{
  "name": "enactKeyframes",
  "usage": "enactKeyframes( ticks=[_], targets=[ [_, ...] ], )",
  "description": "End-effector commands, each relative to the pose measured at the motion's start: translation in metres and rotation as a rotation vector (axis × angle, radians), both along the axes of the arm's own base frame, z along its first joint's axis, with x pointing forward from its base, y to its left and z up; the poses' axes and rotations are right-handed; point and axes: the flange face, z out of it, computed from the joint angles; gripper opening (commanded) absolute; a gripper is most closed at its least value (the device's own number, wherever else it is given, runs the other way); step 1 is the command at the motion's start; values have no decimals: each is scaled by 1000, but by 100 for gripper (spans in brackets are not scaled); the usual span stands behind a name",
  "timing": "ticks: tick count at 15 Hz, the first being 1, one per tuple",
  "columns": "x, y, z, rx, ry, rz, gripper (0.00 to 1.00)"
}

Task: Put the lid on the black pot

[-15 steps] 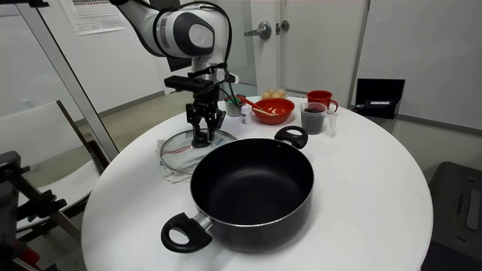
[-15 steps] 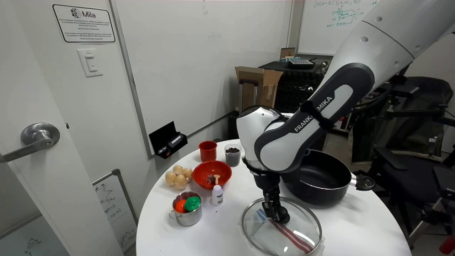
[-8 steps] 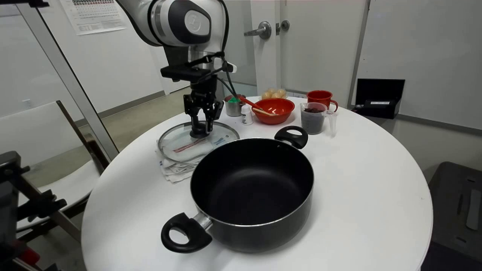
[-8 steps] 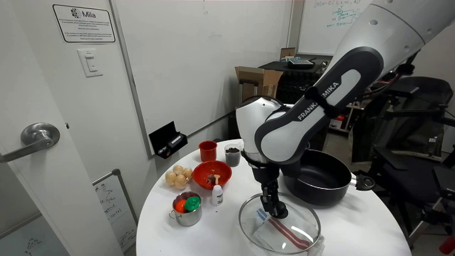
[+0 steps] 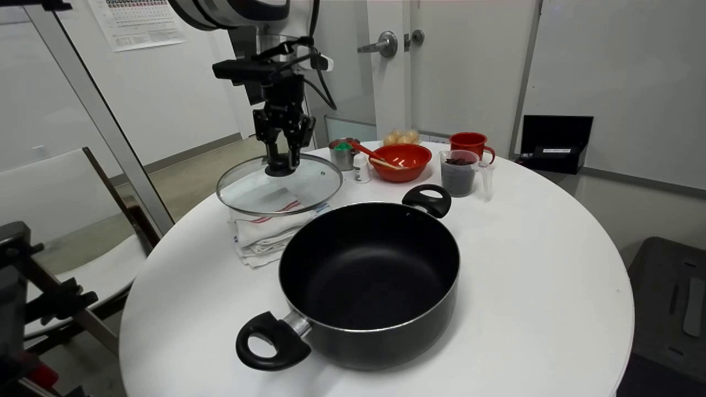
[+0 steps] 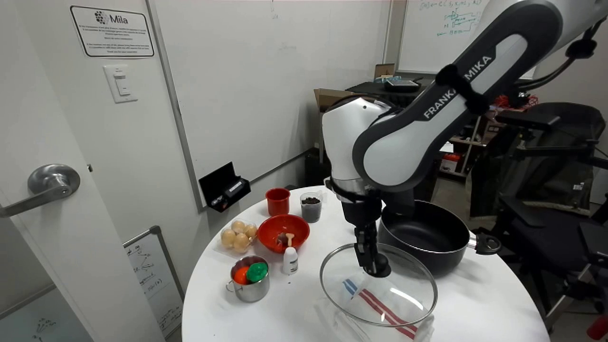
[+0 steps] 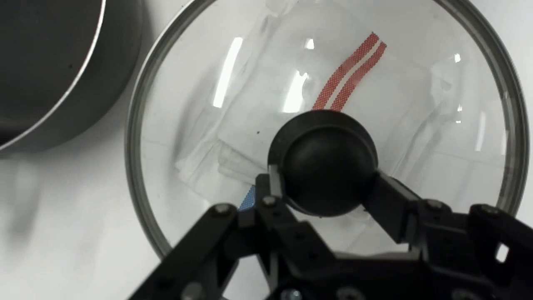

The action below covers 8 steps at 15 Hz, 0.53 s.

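Note:
The round clear glass lid [image 5: 314, 184] hangs in the air above a folded towel [image 5: 267, 237], beside the black pot [image 5: 369, 264]. My gripper [image 5: 282, 164] is shut on the lid's black knob [image 7: 329, 166]; in the wrist view its two fingers [image 7: 391, 204] press on both sides of the knob. In an exterior view the lid [image 6: 408, 294] shows the towel's stripes through its glass. The pot is uncovered, with its dark inside showing, and stands on the white table. In the wrist view part of the pot [image 7: 50, 62] shows at the upper left, apart from the lid's rim.
A red bowl [image 5: 401, 164] with utensils, a white bottle [image 5: 361, 168], a steel cup [image 6: 251, 280], eggs [image 6: 239, 236], a red mug [image 5: 470, 144] and a measuring cup [image 5: 459, 175] stand behind the pot. The pot's loop handle [image 5: 273, 342] sticks out towards the table's front edge.
My gripper has risen with the lid in its grip. The lid has lifted off the towel, which now shows below it. The pot has not moved.

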Motion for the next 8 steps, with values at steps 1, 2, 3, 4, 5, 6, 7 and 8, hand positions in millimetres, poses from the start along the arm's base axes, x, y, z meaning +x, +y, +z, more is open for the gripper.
enactKeyframes(
  ticks=[1, 2, 3, 4, 5, 6, 7, 8],
  targets=[
    [-11, -6, 34, -11, -33, -19, 25],
    [-10, -10, 39, -18, -46, -32, 25],
    [-10, -14, 44, -22, -51, -44, 25],
    [-9, -20, 49, -28, -63, -62, 25],
    [-8, -26, 54, -36, -72, -82, 25],
    [-7, -33, 59, -45, -79, -101, 25],
    [-6, -41, 62, -54, -84, -124, 25],
    [-4, -50, 65, -62, -87, -146, 25]
  ],
)
